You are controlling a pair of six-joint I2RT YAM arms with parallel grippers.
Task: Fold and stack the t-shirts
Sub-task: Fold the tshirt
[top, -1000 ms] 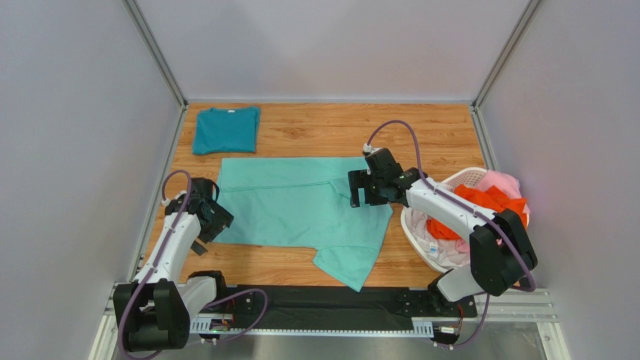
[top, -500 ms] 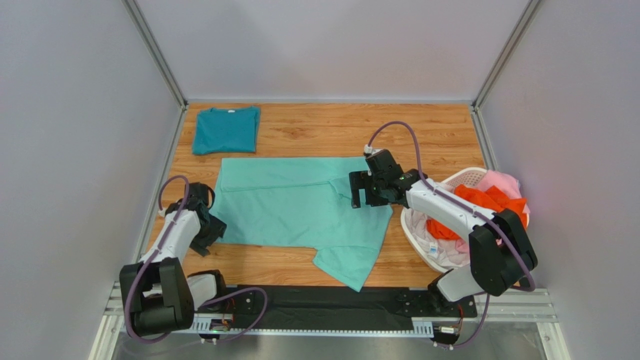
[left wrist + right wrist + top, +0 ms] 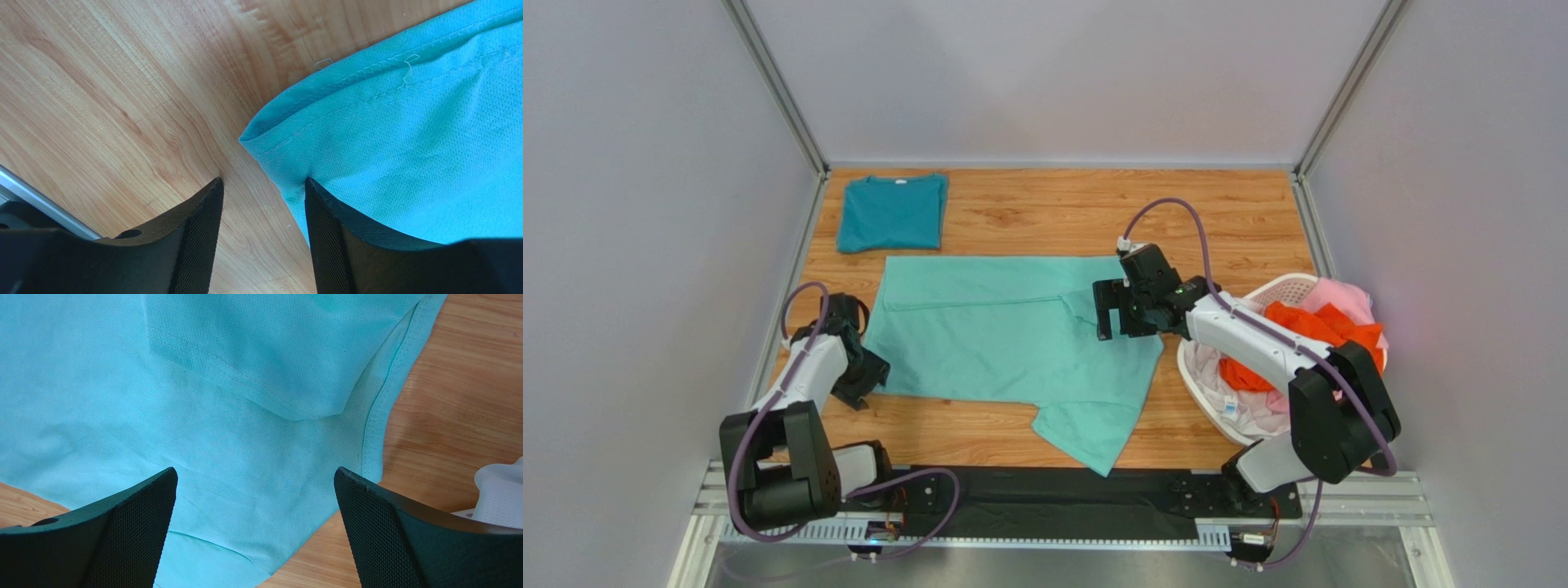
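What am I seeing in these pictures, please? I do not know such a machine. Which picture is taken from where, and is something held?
These are two robot arms bolted at the near edge of a wooden table. Each ends in a two-finger gripper. The wide picture comes from a camera above and behind them; the two close ones come from wrist cameras. On the table lie a spread mint t-shirt, a folded teal t-shirt at the far left, and a white basket of clothes at the right. The left gripper is open, with the mint shirt's edge between its jaws; nothing is pinched yet. The right gripper is wide open over the shirt, holding nothing.
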